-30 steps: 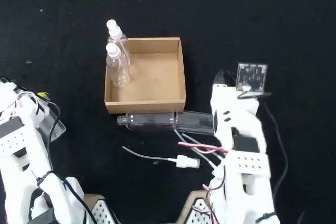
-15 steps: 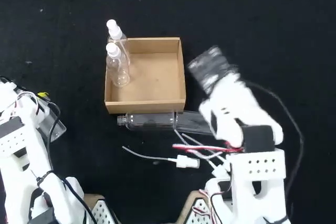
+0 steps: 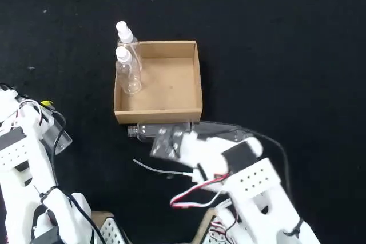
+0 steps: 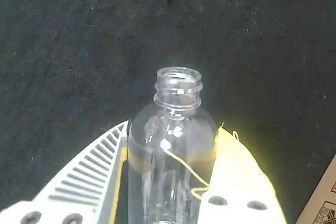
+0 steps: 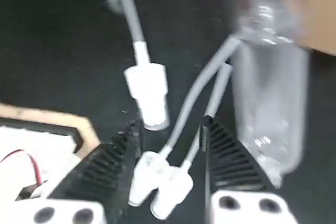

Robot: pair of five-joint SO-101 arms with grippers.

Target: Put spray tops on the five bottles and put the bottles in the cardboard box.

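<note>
From above, the cardboard box point(image 3: 158, 116) sits mid-table. Two capped bottles point(image 3: 129, 74) stand at its far left corner. Just near of the box an uncapped bottle point(image 3: 163, 131) lies on its side, with another lying bottle point(image 3: 220, 131) to its right. The right arm point(image 3: 229, 158) leans over them, and a thin dip tube point(image 3: 154, 168) pokes out on its left.

In the left wrist view, the left gripper point(image 4: 173, 129) is clamped on an open-necked bottle point(image 4: 170, 153).

In the right wrist view, the right gripper point(image 5: 169, 127) has its fingers apart around two loose spray tops point(image 5: 170, 192). A third spray top point(image 5: 149, 95) lies just outside one finger.
</note>
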